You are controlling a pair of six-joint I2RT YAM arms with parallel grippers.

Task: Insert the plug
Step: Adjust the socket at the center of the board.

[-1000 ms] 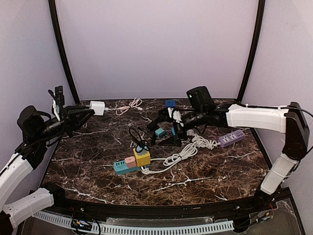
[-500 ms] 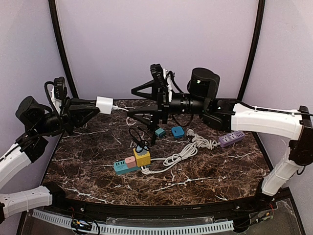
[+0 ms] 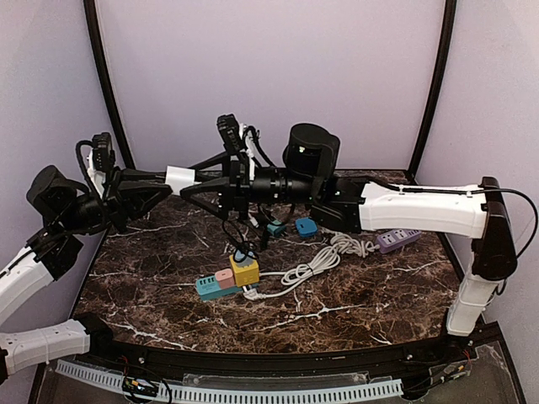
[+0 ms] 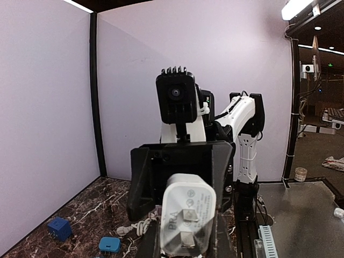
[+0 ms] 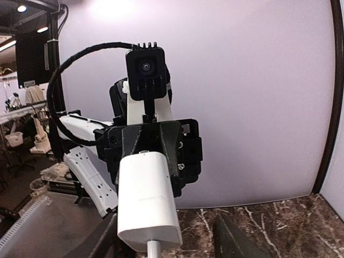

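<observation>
A white plug (image 3: pixel 179 178) hangs in the air above the table's back left, and my left gripper (image 3: pixel 162 182) is shut on it. In the left wrist view the plug (image 4: pixel 186 212) shows its two metal prongs, pinched in my left gripper (image 4: pixel 185 244). My right gripper (image 3: pixel 192 179) has reached across and is closing, with its jaws on either side of the plug. In the right wrist view the plug (image 5: pixel 148 196) sits inside my right gripper (image 5: pixel 166 242), close to the left finger, with a gap to the right finger (image 5: pixel 232 237). A multicoloured power strip (image 3: pixel 221 284) lies on the table.
On the marble table (image 3: pixel 354 303) a yellow cube adapter (image 3: pixel 245 271) sits on the strip, joined to a coiled white cable (image 3: pixel 316 264). Two blue adapters (image 3: pixel 306 225) and a purple power strip (image 3: pixel 398 238) lie towards the back right. A thin white cord (image 5: pixel 153 250) leaves the plug.
My right arm has risen off the table and swung left to the plug, its jaws narrowing around it. My left gripper lifted the plug slightly, then held still.
</observation>
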